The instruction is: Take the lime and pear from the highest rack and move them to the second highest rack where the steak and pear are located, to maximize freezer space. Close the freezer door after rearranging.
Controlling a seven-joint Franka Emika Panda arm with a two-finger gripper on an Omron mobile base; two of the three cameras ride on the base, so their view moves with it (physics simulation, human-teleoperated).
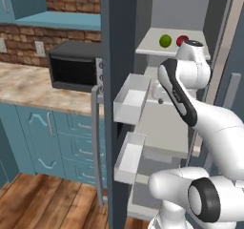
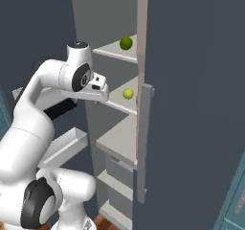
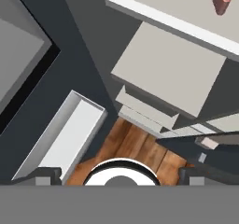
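The round mid-green lime (image 1: 165, 41) and the round dark red pear (image 1: 181, 40) sit side by side on the flat pale grey top shelf (image 1: 152, 46) of the tall slate-blue freezer (image 1: 119, 56), whose door (image 1: 110, 185) stands open. The white arm's two-finger gripper (image 2: 99, 86) hangs in front of the shelf below, so both fruits lie above it and further in. In the hand view it looks down at the wooden floor (image 3: 140, 148). I cannot tell how wide its fingers stand; it seems to hold nothing.
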